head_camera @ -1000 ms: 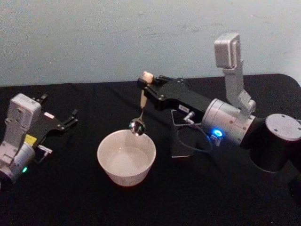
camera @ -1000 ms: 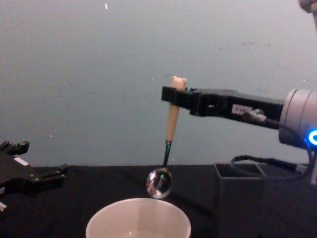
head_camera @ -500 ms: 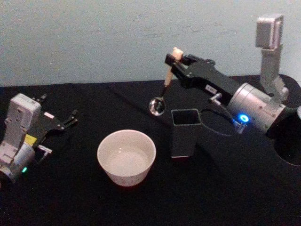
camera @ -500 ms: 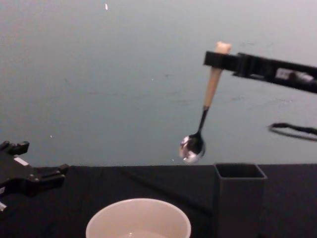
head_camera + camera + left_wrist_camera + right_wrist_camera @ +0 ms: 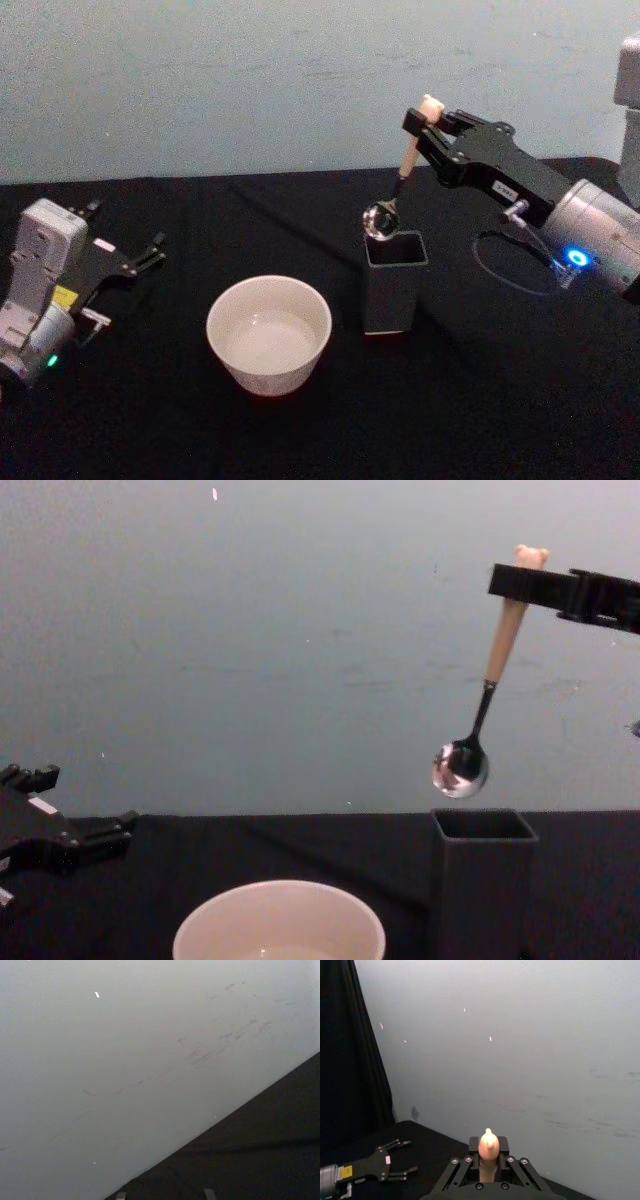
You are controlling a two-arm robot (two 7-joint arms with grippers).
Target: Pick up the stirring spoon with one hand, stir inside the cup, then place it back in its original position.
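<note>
My right gripper (image 5: 427,122) is shut on the beige handle of the stirring spoon (image 5: 407,157), just under the bear head. The spoon hangs slightly tilted, and its shiny bowl hovers just above the open top of the dark grey square holder (image 5: 390,295). In the chest view the spoon (image 5: 503,640) hangs from the right gripper (image 5: 520,583) over the holder (image 5: 480,890). The bear head (image 5: 488,1144) shows between the right gripper's fingers in the right wrist view. The cream cup (image 5: 250,375) stands left of the holder, its rim (image 5: 280,886) low in the chest view. My left gripper (image 5: 125,232) rests open at the far left.
A black cloth covers the table (image 5: 480,400), with a pale wall (image 5: 250,80) behind. The right arm's cable (image 5: 500,270) loops over the cloth right of the holder. Bare cloth lies between the left gripper (image 5: 75,802) and the cup.
The right gripper has carried the spoon from over the cup rightward and upward toward the holder. The spoon's bowl now hangs above the holder's mouth. The left arm has not moved.
</note>
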